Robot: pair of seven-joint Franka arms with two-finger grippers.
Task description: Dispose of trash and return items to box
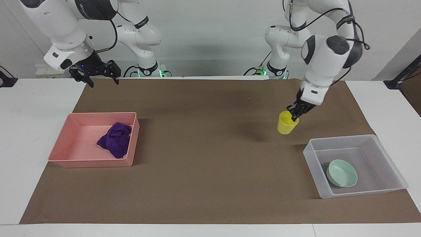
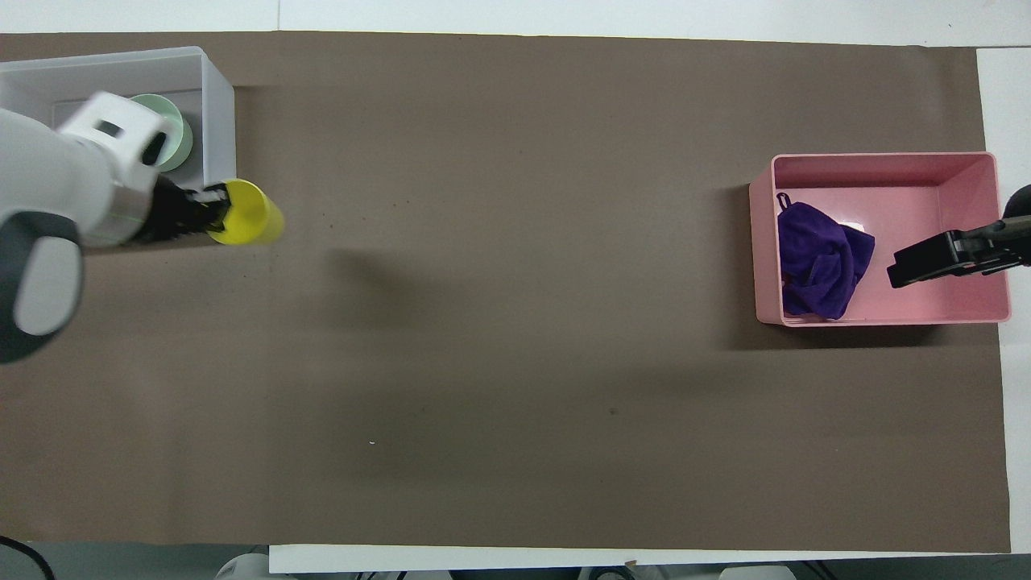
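My left gripper is shut on the rim of the yellow cup and holds it in the air over the mat, beside the wall of the translucent tub that is nearer the robots. In the overhead view the cup hangs at the tub's corner. The mint-green bowl sits in the tub. The purple cloth lies in the pink tray. My right gripper is open and empty, raised high over the tray.
A brown mat covers the table's middle. In the overhead view my left arm hides part of the bowl, and my right gripper shows over the pink tray, beside the cloth.
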